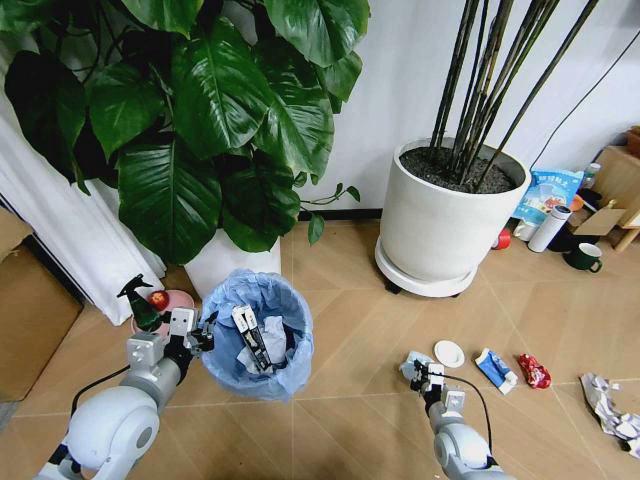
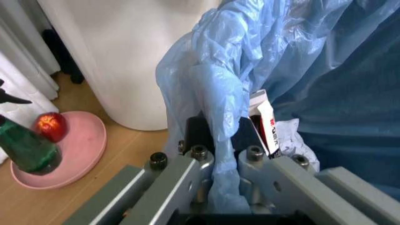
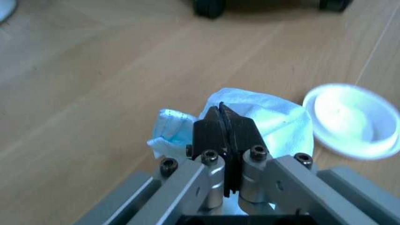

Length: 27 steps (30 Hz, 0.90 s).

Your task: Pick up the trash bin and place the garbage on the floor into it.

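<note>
The trash bin, lined with a crinkly light-blue bag, stands on the floor before the leafy plant. It holds a small carton and white paper. My left gripper is shut on the bin's near-left rim, and the bag is pinched between its fingers. My right gripper is low over the floor, shut on a crumpled white and blue paper. Beside it lies a white disc. Farther right are a blue wrapper, a red wrapper and a crumpled silvery wrapper.
A pink plate with a red apple and a green spray bottle sits left of the bin. Two big white plant pots stand behind. A thermos, a mug and boxes are at the right wall.
</note>
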Motion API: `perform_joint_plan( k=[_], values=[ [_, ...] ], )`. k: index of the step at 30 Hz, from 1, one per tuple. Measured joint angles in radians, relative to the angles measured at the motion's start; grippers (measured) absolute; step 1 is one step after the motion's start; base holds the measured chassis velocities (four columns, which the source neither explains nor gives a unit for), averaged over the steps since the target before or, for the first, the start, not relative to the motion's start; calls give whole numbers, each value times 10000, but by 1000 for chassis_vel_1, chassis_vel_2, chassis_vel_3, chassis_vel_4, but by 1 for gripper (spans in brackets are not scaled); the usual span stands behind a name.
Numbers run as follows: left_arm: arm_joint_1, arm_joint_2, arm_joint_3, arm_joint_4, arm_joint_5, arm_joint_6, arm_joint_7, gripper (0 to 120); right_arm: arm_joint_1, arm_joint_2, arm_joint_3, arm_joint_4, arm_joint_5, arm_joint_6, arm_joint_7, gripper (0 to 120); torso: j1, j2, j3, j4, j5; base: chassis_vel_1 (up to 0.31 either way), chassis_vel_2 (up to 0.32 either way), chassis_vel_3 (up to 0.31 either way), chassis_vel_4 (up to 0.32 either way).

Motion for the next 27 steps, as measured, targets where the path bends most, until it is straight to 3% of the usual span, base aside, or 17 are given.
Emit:
perform_joint_plan(
  k=[8,12,14,16,27],
  values=[
    [0,-18,19,46,9,-7,40,0,-149,-498,-140,1431,-198,26,132,0,0,0,0,0,3,0,0,0,0],
    [-2,-21,58,74,36,-10,74,0,-55,-1416,-434,2923,279,-278,344,0,0,0,0,0,3,0,0,0,0],
    [-10,-17,66,86,40,-10,86,0,53,-1891,-602,3566,625,-500,491,0,0,0,0,0,-4,0,0,0,0],
    [-54,9,80,125,41,-11,106,0,488,-2833,-1077,4871,1438,-1024,807,0,0,0,0,-1,1,0,0,0,0],
    [-405,215,433,352,-60,137,110,0,2417,-4427,-2799,8349,4390,-1854,1363,0,0,0,0,1,-3,0,0,0,0]
  ],
)
